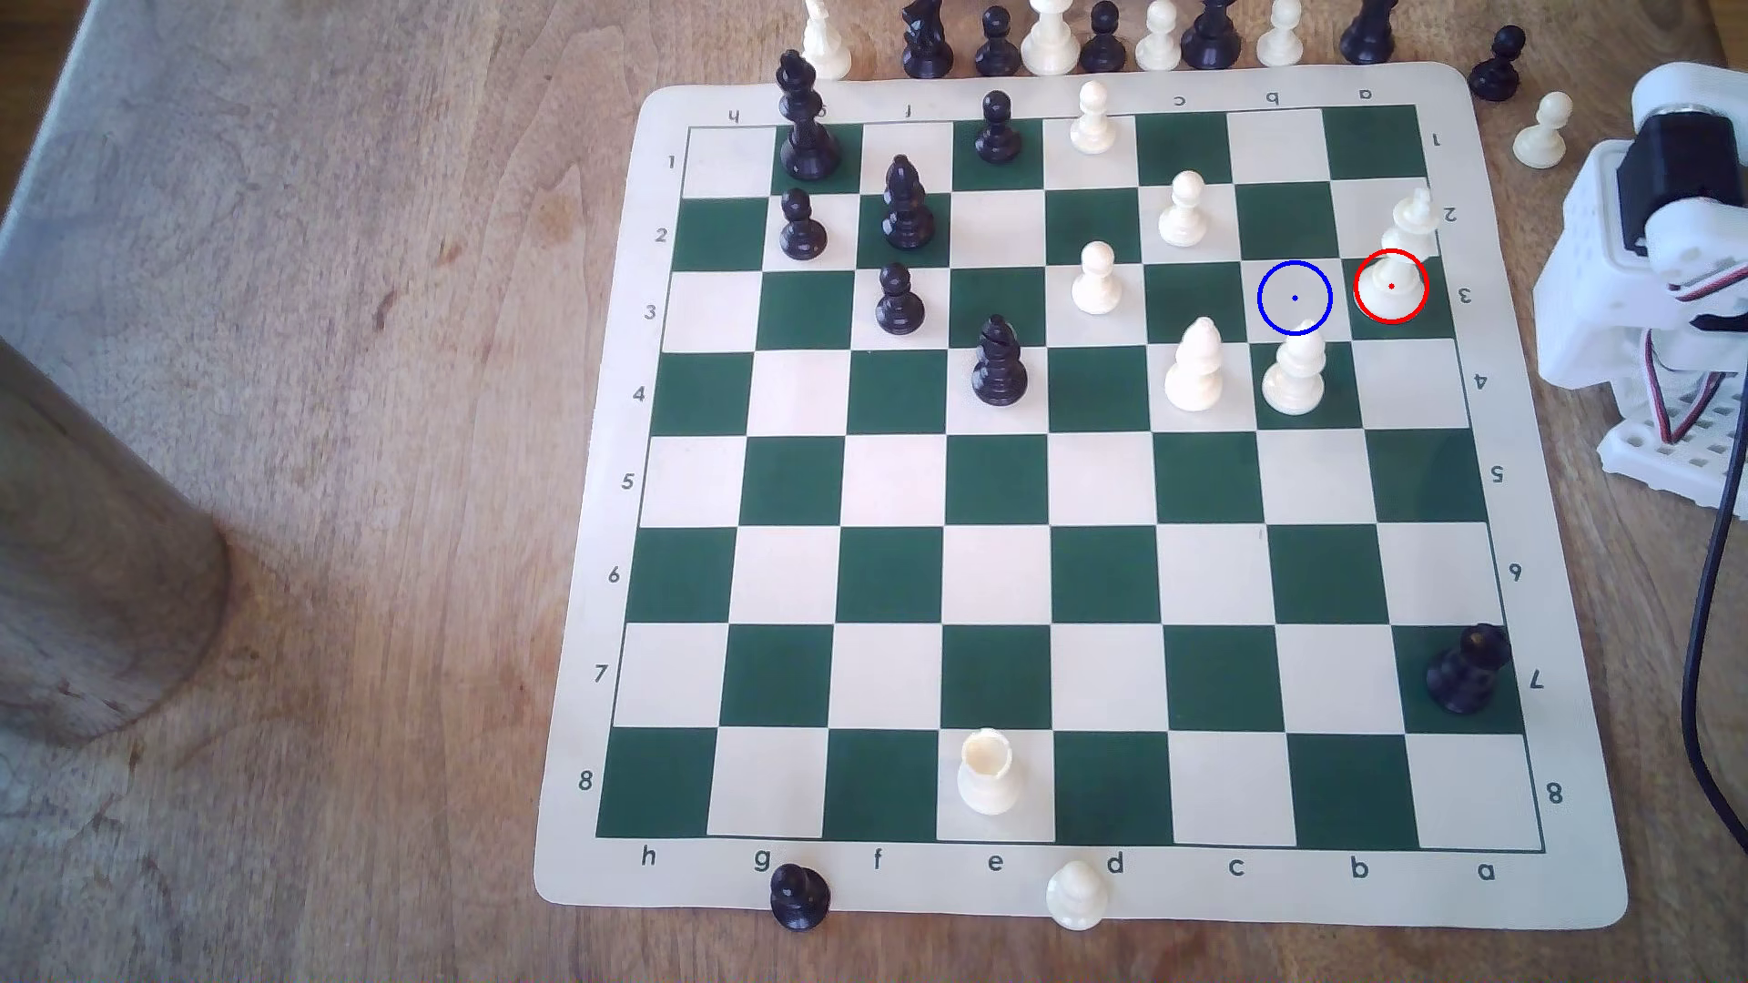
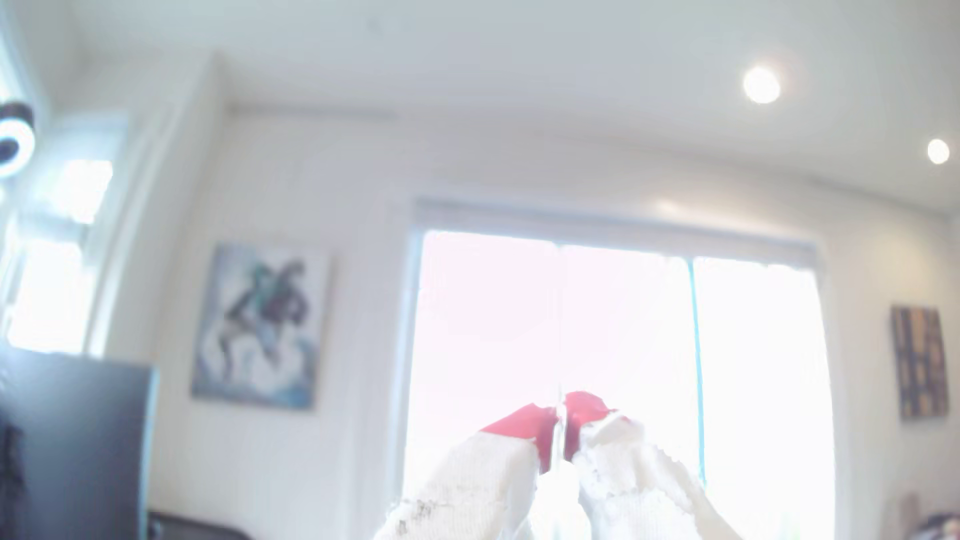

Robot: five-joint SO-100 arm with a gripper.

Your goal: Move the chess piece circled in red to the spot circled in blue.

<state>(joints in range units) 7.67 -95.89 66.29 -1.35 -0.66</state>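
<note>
Arm (image 1: 1665, 236) is folded at its base off the board's edge on the exterior view's right, wrist camera pointing up at a window (image 2: 613, 337) and ceiling instead of the board. Already moving, reach just starting.

Gripper (image 2: 560, 415): red-tipped fingers (image 2: 519, 420) are pressing nearly together, only a hairline gap, nothing between them.

White queen (image 1: 1396, 269) is standing upright on the green square a3, red ring around its base, crown leaning toward a2 in the exterior view purely from camera perspective. Blue-ringed square (image 1: 1294, 299) is b3, cream, unoccupied, directly next to the queen on the exterior view's left.

Short one-square slide, but crowded: a white pawn (image 1: 1294, 373) is sitting on b4 just beside the target and a white bishop (image 1: 1194, 367) on c4 is near. I'd judge lifting cleanly and coming down straight is safer than dragging. Jaws need widening first.
</note>
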